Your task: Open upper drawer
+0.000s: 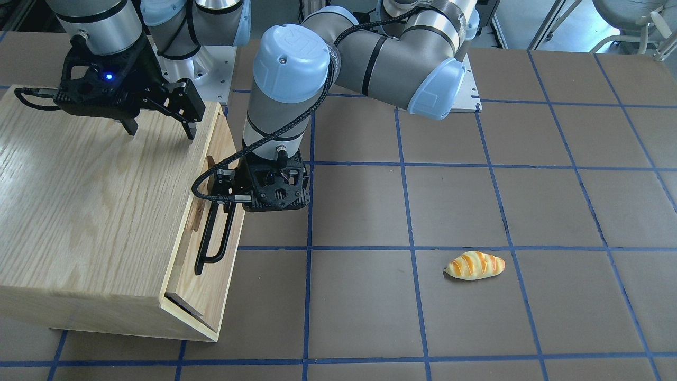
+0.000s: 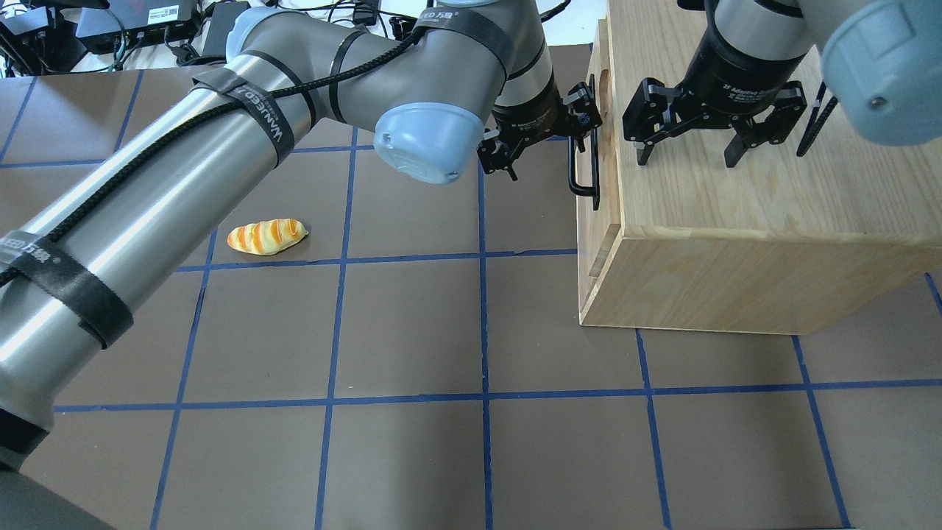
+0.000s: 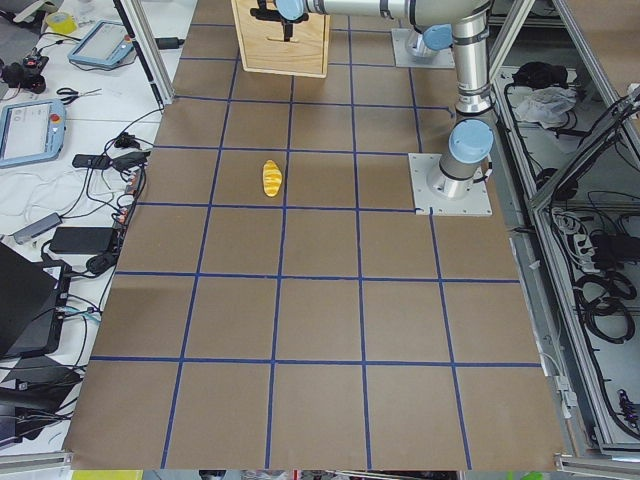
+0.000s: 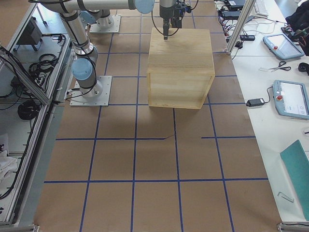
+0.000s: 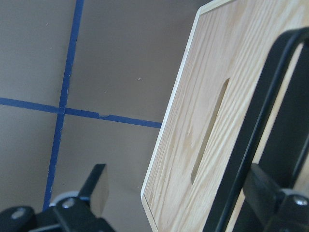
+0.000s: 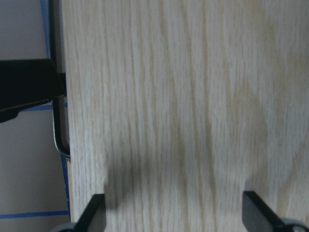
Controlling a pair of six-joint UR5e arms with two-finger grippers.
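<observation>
Fingers [image 5: 98,189] of the left gripper [image 5: 182,193] stand wide apart in the left wrist view, one at the lower left of the frame and the other at the lower right. The black bar handle [image 5: 263,111] runs down between them, close against the lower-right finger and well clear of the other. So the jaws bracket the bar but are not pinched on it. Behind the bar I see a light oak front panel with its long oval recess.

On the front-facing camera the upper drawer [image 1: 200,288] sits on the right-hand face of the oak cabinet [image 1: 95,211], which fills the left part of the frame. Its panel lies at or very near the cabinet's face, with a thin dark gap at the lower end, and I cannot tell whether it is out at all. The left arm drops into the middle of that frame, its gripper just beside the upper stretch of the handle.

At the upper left of the same frame the right gripper [image 1: 159,129] hangs over the cabinet top, pointing down, spread wide with nothing between its fingers [image 6: 94,215]. The right wrist view shows only bare wood grain there. Whether the tips touch the wood I cannot tell.

A striped bread roll [image 1: 474,265] lies on the brown table [image 1: 529,185] at the lower right of centre — well apart from the cabinet and both arms.
</observation>
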